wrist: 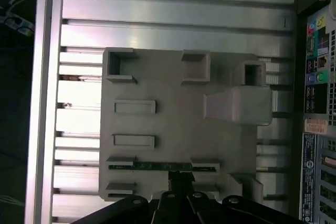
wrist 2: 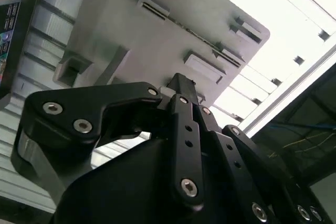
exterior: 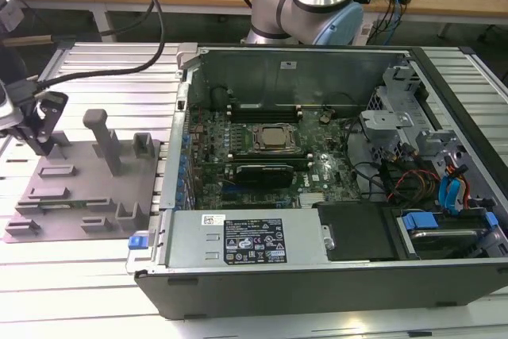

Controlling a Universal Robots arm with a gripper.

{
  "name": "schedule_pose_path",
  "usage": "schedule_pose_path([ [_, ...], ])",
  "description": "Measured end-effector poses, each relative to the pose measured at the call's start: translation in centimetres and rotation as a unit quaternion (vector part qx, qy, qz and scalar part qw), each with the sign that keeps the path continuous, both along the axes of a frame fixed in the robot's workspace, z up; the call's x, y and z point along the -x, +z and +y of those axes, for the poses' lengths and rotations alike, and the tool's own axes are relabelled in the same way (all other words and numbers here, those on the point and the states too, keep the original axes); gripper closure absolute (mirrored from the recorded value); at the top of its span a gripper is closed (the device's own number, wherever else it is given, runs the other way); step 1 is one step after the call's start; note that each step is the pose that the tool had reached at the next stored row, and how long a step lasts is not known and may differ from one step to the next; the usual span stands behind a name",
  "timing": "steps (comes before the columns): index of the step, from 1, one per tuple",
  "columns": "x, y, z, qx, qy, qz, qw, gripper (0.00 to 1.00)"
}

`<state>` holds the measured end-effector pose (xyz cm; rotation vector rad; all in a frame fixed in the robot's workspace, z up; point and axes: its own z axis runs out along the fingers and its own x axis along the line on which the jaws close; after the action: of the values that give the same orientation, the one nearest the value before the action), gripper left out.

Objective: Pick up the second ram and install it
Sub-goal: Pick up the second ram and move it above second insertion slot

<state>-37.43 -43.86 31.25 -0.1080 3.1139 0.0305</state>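
No ram in claw; wide or narrow, cannot tell. Hovers above tray, aimed close to ram, which sits on edge between two tray clips, well apart from PC case. Risks, as judged from here: coming down off-line and striking a clip, or nipping ram near one end, so tilting, jamming or dropping it.

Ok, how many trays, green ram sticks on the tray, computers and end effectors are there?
Grey tray: 1
Green ram stick on the tray: 1
Open computer case: 1
End effector: 1
Total: 4
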Motion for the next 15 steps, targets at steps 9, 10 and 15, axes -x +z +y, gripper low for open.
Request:
schedule_pose_path([
  [9,0.0,0.0,0.0,0.0,0.114,0.0,0.9935,0.92],
  [10,0.0,0.0,0.0,0.0,0.119,0.0,0.9928,0.92],
  [15,0.0,0.0,0.0,0.0,0.163,0.0,0.9866,0.92],
])
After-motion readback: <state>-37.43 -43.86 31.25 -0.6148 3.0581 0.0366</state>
